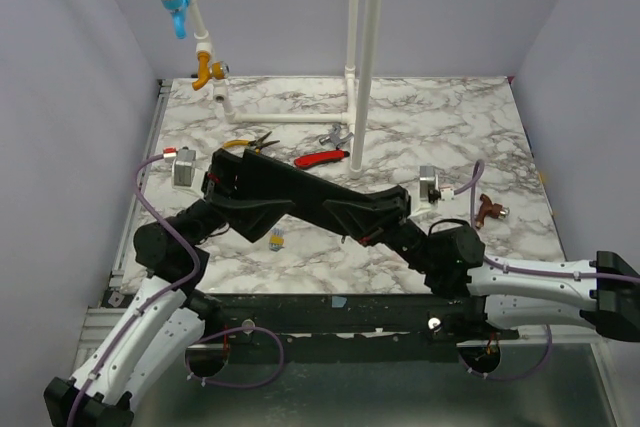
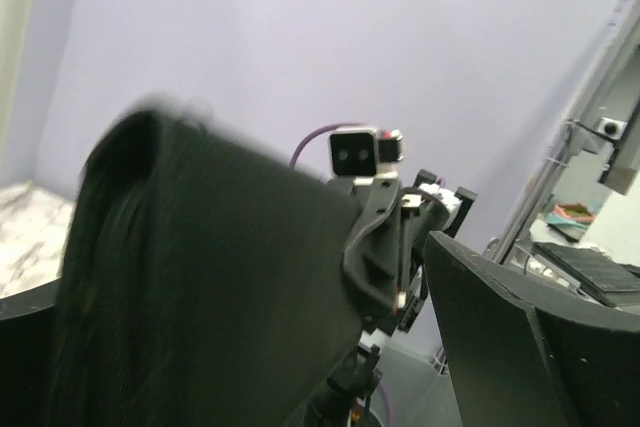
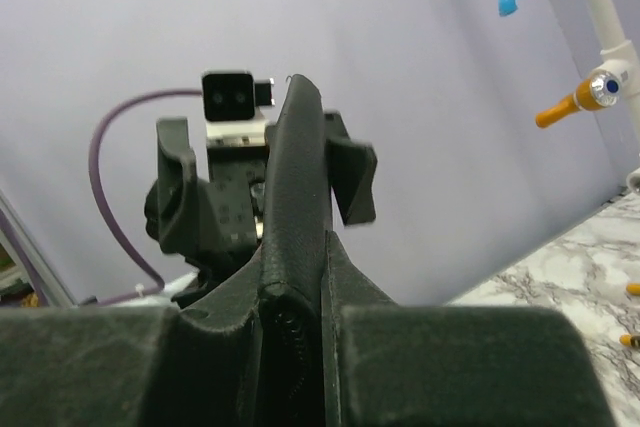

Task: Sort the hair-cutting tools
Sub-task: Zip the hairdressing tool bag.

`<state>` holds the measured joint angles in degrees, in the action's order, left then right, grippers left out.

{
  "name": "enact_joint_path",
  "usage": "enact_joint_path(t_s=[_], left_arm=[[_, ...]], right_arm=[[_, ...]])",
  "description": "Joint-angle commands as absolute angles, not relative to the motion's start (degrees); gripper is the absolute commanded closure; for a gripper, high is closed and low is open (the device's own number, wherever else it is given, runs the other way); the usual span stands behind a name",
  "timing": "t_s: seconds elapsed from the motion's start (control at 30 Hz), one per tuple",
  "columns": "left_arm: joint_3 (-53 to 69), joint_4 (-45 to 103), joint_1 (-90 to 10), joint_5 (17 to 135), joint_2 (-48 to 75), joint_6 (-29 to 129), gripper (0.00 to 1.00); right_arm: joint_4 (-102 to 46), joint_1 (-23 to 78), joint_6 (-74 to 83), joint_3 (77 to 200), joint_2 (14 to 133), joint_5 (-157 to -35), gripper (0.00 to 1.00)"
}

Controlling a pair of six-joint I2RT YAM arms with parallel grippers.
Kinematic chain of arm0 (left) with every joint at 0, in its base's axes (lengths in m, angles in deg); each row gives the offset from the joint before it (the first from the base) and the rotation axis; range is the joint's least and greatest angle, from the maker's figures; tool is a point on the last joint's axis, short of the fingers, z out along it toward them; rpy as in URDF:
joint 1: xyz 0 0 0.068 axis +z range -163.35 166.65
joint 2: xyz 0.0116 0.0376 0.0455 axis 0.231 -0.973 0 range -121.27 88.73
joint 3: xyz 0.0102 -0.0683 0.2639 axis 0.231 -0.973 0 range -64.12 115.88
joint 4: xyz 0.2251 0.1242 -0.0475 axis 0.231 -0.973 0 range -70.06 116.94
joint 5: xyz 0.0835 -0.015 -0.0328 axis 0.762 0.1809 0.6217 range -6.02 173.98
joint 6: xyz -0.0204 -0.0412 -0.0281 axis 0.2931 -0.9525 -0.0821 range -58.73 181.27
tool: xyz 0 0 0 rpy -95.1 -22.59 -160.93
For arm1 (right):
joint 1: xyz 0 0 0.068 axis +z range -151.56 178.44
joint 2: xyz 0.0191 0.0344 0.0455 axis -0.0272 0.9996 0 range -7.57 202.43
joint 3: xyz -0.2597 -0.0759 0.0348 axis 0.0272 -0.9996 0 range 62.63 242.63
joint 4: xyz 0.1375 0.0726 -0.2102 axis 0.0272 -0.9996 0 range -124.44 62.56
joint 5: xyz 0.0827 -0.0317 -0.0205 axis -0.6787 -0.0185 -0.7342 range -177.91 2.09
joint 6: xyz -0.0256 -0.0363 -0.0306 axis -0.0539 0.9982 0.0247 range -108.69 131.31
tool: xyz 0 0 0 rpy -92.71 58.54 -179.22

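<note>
A long black pouch (image 1: 300, 192) hangs above the table between my two grippers. My right gripper (image 1: 402, 211) is shut on its right end; in the right wrist view (image 3: 296, 347) the pouch's edge (image 3: 298, 177) is pinched between both fingers. My left gripper (image 1: 214, 184) is at the pouch's left end with its jaws around it. In the left wrist view the pouch (image 2: 200, 277) lies against one side and a gap shows before the other finger (image 2: 520, 347). A small silver tool lies by the white pipe. The comb and the dark stick are hidden.
Yellow-handled pliers (image 1: 250, 144) and a red-handled tool (image 1: 322, 158) lie behind the pouch. Small grey boxes sit at left (image 1: 183, 166) and right (image 1: 430, 185). A brown item (image 1: 488, 209) lies far right, and a small yellow-blue piece (image 1: 276, 241) lies near front. White pipes (image 1: 362, 47) rise at the back.
</note>
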<state>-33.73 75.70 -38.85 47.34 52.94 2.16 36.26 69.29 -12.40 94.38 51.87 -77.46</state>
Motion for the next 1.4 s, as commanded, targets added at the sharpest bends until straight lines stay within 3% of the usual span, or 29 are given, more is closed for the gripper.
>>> enact_joint_path(t_s=[0.0,0.1,0.23,0.5,0.8,0.87,0.9,1.03,1.13,1.2,1.33,1.37], left_arm=[[-33.06,53.76,-37.95,58.19,62.28,12.41,0.01],[-32.14,45.91,-37.36,68.62,68.32,16.24,0.02],[-29.87,44.44,-37.25,65.23,67.04,15.1,0.02],[-30.19,80.59,-37.35,44.74,50.74,-5.24,0.02],[-28.63,89.87,-39.97,44.87,45.01,-7.46,0.02],[-28.54,90.24,-40.36,45.54,44.58,-7.17,0.08],[-28.53,90.92,-40.58,45.66,44.25,-7.19,0.16],[-26.9,95.03,-41.53,42.92,41.02,-9.18,0.67],[-26.81,97.85,-41.65,41.97,39.44,-10.86,0.91],[-27.03,97.63,-41.66,42.13,39.77,-10.23,1.0],[-26.64,94.38,-41.66,42.87,41.32,-7.46,1.0],[-26.39,93.16,-41.66,43.15,41.98,-6.47,1.0]], right_arm=[[46.02,68.95,-9.79,95.6,45.69,-72.62,0.99],[44.63,68.98,-7.77,94.33,41.59,-71.06,0.99],[45.42,68.97,-6.44,94.75,40.78,-71.65,0.99],[50.77,68.94,-11.47,96.43,47.12,-74.57,0.99],[56.39,68.98,-17.08,98.81,54.95,-75.05,0.99],[57.04,69.0,-18.26,99.17,56.5,-75.34,0.99],[57.23,68.94,-18.85,99.29,57.4,-75.58,0.99],[57.46,68.96,-20.66,98.87,58.91,-75.26,0.99],[54.28,68.99,-20.96,98.59,58.04,-74.61,0.99],[50.14,68.95,-20.63,98.67,56.54,-74.81,0.99],[37.66,68.93,-18.59,98.97,51.35,-74.84,0.97],[32.98,68.99,-17.56,99.05,49.45,-74.32,0.86]])
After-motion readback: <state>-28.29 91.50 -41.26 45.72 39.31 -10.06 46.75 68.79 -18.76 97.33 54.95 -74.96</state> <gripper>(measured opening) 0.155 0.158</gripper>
